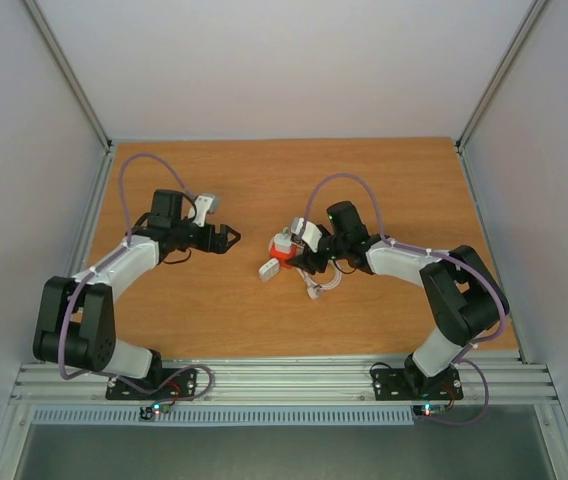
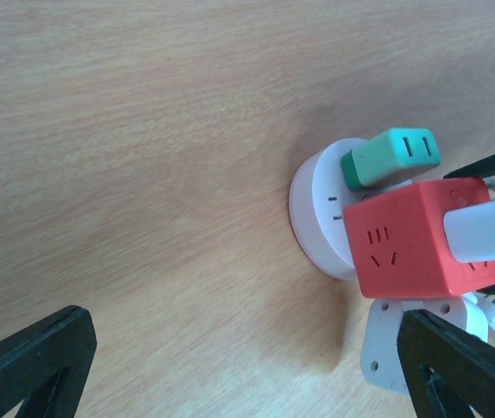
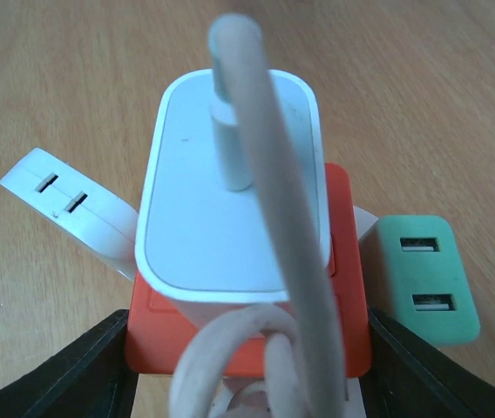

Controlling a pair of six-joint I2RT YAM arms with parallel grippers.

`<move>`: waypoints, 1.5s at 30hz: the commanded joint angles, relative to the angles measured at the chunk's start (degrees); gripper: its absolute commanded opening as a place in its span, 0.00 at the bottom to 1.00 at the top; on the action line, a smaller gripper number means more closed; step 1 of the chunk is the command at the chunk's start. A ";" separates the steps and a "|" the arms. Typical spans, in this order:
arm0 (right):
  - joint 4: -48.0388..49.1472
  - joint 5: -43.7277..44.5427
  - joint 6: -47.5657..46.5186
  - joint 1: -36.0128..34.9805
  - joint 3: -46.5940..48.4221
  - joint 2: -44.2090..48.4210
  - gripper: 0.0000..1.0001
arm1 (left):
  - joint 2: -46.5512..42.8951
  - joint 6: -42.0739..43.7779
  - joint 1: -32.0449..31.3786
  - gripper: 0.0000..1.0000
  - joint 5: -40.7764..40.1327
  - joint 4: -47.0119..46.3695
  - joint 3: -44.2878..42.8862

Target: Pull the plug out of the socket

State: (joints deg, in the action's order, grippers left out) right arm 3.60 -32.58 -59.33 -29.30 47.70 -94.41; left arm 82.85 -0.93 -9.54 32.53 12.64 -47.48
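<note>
The socket, a round pale disc, shows in the left wrist view with a green adapter and a red cube plugged into its face. A white plug with a pale cable sits on the red cube. My right gripper is shut on the red cube's sides, with its fingers against them. In the top view it is at the cluster. My left gripper is open and empty, left of the socket, apart from it.
A white rectangular block sticks out on the left of the red cube, also seen in the top view. The green adapter lies on the far side. A cable loop trails toward the near edge. Grey walls enclose the wooden table.
</note>
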 commanded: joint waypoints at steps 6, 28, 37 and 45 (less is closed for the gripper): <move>4.15 3.87 3.60 -0.76 -0.50 -1.72 0.51 | -3.89 8.14 0.13 0.96 -1.25 -0.56 2.31; 6.61 13.03 14.27 -0.39 -0.97 -1.94 0.40 | 3.36 28.25 -9.53 0.87 5.24 -9.27 3.43; 6.51 13.49 14.51 -0.34 -0.92 -2.09 0.40 | 9.56 29.73 -13.30 0.75 3.64 -8.20 -2.31; 7.45 14.22 14.86 -0.37 -0.79 -2.51 0.39 | 11.92 30.20 -14.69 0.57 1.17 -6.55 -4.41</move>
State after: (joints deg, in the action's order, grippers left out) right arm 10.92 -21.37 -45.82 -30.02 47.11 -95.61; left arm 93.73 28.01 -23.55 34.87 6.83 -50.24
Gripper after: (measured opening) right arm 0.628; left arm 0.613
